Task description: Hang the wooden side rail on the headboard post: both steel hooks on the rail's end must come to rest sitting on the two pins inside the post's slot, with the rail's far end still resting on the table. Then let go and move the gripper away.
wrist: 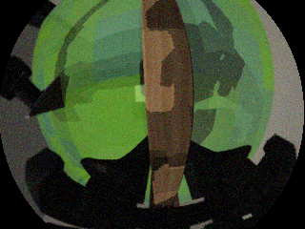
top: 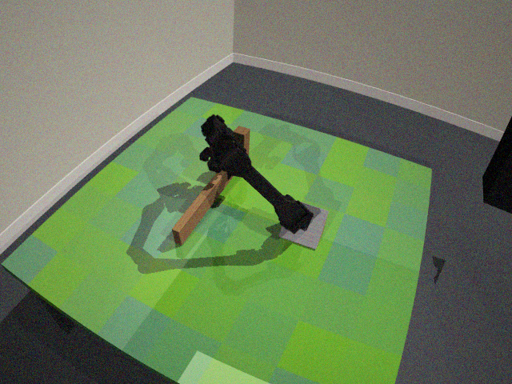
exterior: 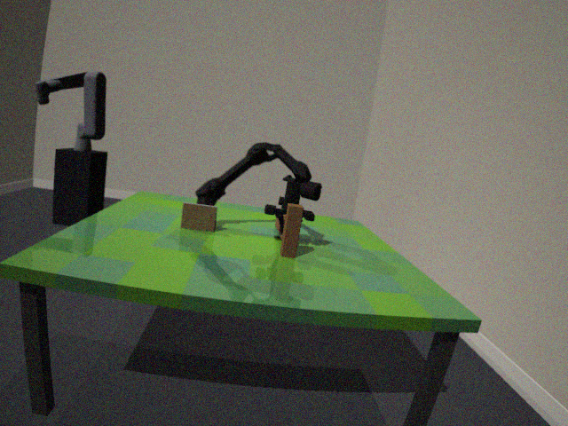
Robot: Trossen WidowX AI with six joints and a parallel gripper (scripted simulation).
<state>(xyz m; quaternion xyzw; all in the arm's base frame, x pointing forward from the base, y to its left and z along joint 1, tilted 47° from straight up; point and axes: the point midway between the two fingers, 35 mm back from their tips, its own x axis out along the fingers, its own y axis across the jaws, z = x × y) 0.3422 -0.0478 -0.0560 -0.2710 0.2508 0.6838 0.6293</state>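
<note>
Top view: pinches the rail beside the post

Hides the slot of the headboard post (top: 245,133) (exterior: 291,231) and whatever sits inside — cannot tell how hooks and pins stand. Shows the post upright on the patchwork-green table (top: 338,302) (exterior: 220,280). Grips the wooden side rail (top: 198,208) (exterior: 278,223) (wrist: 159,100) between the fingers of the black gripper (top: 223,171) (exterior: 281,224) (wrist: 163,135), closed on both broad sides. Looks long, straight and warm brown, with dark shadow patches in the wrist view. Runs from near the post to a squared far end above or on the table — cannot tell which.
</note>
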